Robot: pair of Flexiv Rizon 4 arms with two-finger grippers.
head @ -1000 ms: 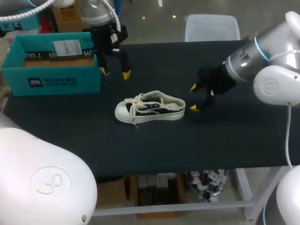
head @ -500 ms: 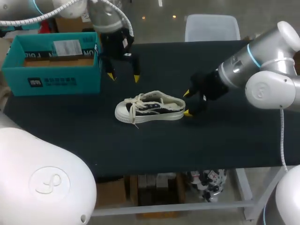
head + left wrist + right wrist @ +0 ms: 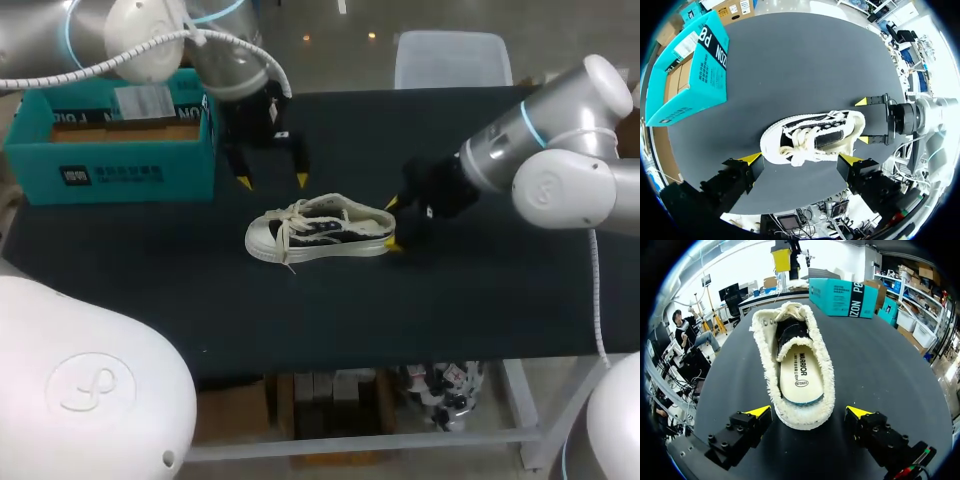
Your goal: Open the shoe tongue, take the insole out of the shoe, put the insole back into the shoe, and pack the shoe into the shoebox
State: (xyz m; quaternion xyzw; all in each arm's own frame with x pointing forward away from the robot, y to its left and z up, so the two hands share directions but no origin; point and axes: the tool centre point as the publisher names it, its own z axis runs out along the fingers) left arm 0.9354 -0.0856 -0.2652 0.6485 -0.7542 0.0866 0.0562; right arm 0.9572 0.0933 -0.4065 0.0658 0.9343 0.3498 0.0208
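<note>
A cream and black sneaker [image 3: 320,228] with white laces lies on its sole mid-table, toe to the left. My left gripper [image 3: 272,182] hangs open just behind and above its laced front; in the left wrist view the shoe [image 3: 812,137] lies ahead of the open left gripper [image 3: 801,159]. My right gripper [image 3: 391,222] stands open at the heel. In the right wrist view the heel [image 3: 799,371] sits between the open fingers of the right gripper [image 3: 809,412], untouched, and the pale insole [image 3: 798,374] shows inside. The teal shoebox [image 3: 110,140] stands open at the far left.
The black table [image 3: 480,280] has bare surface right of and in front of the shoe. My right gripper [image 3: 871,120] shows beyond the heel in the left wrist view. The shoebox [image 3: 687,75] is off to one side of the left gripper.
My left gripper moved right and down toward the shoe's laces. My right gripper moved left until its fingers flank the heel. The shoe has not moved.
</note>
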